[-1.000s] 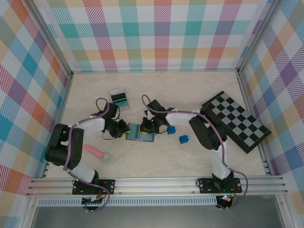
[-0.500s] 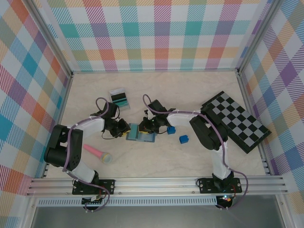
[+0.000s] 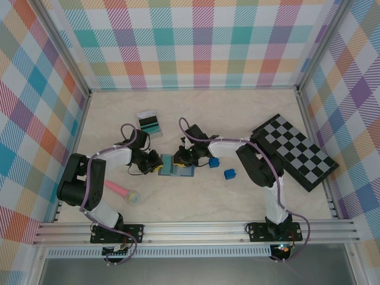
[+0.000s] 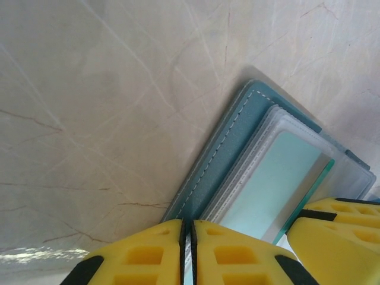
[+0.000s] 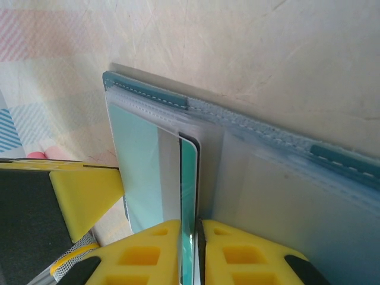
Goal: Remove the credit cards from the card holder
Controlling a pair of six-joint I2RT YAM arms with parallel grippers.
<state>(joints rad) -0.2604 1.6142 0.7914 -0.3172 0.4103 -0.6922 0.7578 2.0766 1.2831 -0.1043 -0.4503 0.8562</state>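
Off to my right a black-and-grey checkerboard (image 3: 295,151) lies askew on the pale marbled table (image 3: 196,107). A blue cube (image 3: 214,162) sits near a second blue cube (image 3: 229,174). A pink stick (image 3: 123,191) lies at my left, a small striped box (image 3: 149,123) farther back.

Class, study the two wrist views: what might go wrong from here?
1. The right gripper pinches the card by its thin edge, so it may slip.
2. The left gripper seems to clamp just a corner of the holder, so the holder may drag along.
3. Both grippers sit close together and may collide.
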